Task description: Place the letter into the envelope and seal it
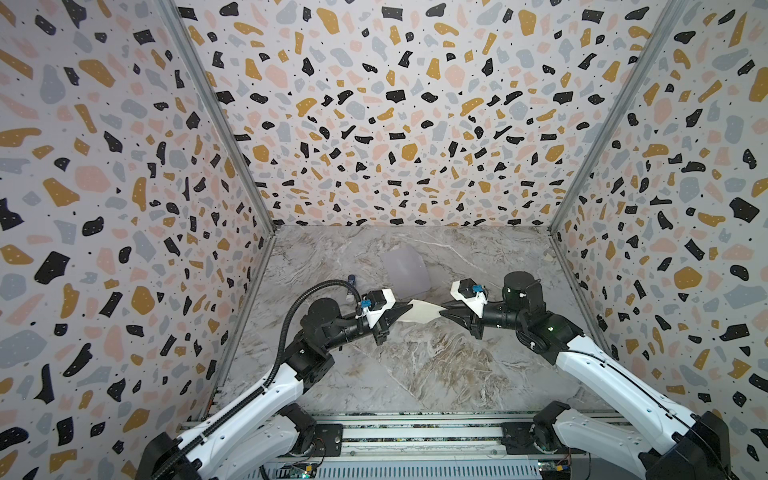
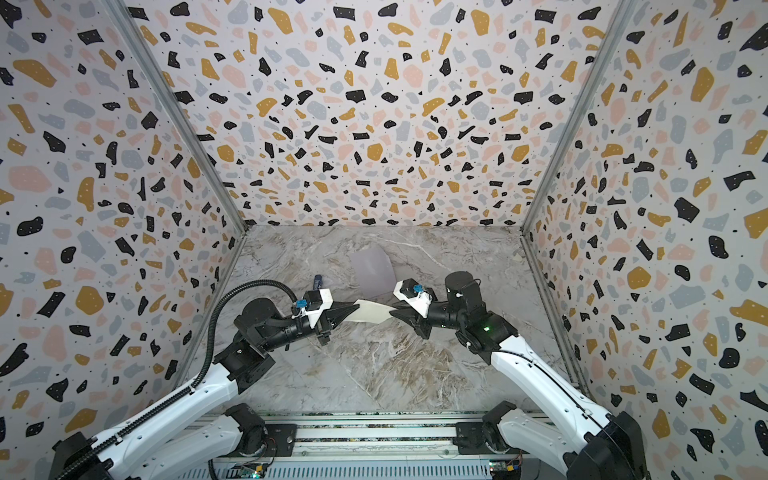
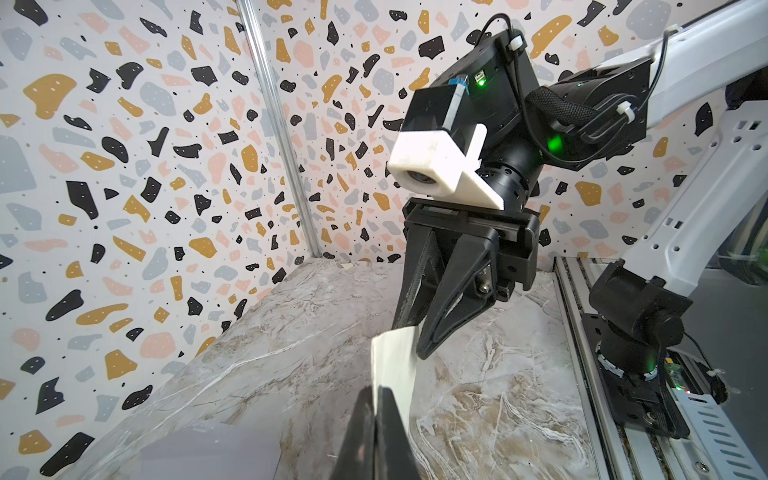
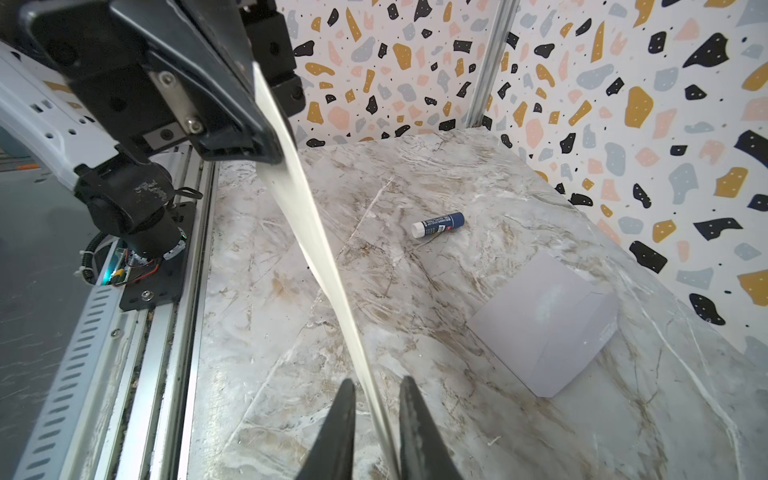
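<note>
The letter [image 1: 424,311] [image 2: 370,311] is a pale cream sheet hanging above the marble table between both grippers, a little bowed. My left gripper [image 1: 409,306] [image 2: 356,307] [image 3: 376,388] is shut on its left end. At the sheet's right end my right gripper [image 1: 442,311] [image 2: 392,312] [image 4: 376,380] has its jaws apart; the letter [image 4: 307,224] runs edge-on through the gap, close to one finger. The lavender-grey envelope [image 1: 405,270] [image 2: 372,268] [image 4: 548,324] lies flat on the table behind the letter, apart from both grippers.
A small blue glue stick [image 4: 437,224] [image 1: 352,277] lies on the table behind the left gripper. Patterned walls close in the left, right and back. A metal rail [image 1: 415,432] carrying both arm bases runs along the front edge.
</note>
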